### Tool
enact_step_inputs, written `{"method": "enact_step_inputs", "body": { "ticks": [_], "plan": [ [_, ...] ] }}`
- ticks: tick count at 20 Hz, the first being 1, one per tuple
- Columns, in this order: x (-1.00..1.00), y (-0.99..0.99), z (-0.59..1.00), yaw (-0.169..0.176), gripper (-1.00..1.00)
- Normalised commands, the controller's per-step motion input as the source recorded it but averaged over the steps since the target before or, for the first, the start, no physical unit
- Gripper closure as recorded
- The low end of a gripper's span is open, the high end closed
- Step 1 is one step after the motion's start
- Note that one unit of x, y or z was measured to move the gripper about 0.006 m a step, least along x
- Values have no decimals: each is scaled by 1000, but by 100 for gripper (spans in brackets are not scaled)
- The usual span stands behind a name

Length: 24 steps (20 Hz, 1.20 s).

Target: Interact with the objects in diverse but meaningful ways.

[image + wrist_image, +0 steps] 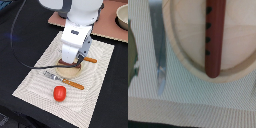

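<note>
- Nearest the exterior camera, a red tomato (59, 93) lies alone on the woven placemat (35, 75), free to be picked up.
- Just behind it a fork (64, 80) with an orange handle lies beside a pale wooden plate (70, 71), laid as at a place setting.
- The brown sausage stick (213, 37) rests across the plate; the wrist view shows it close below, the knife blade (158, 47) alongside the rim.
- The hand (75, 61) hangs low over the plate, probably going for the stick; I cannot tell how its fingers are set.
- Beyond, another orange handle (90, 60) pokes out, and a bowl (123, 18) sits far back on the tabletop (20, 30).
</note>
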Motion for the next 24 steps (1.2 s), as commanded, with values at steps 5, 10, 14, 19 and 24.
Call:
{"method": "enact_step_inputs", "body": {
  "ticks": [5, 10, 14, 19, 24],
  "plan": [
    [-35, 0, -323, 5, -100],
    [-134, 0, -357, 13, -100],
    [-149, 0, -354, 14, -100],
    [-219, 0, -290, 20, -100],
    [-270, 0, -159, 45, -100]
  ]
}}
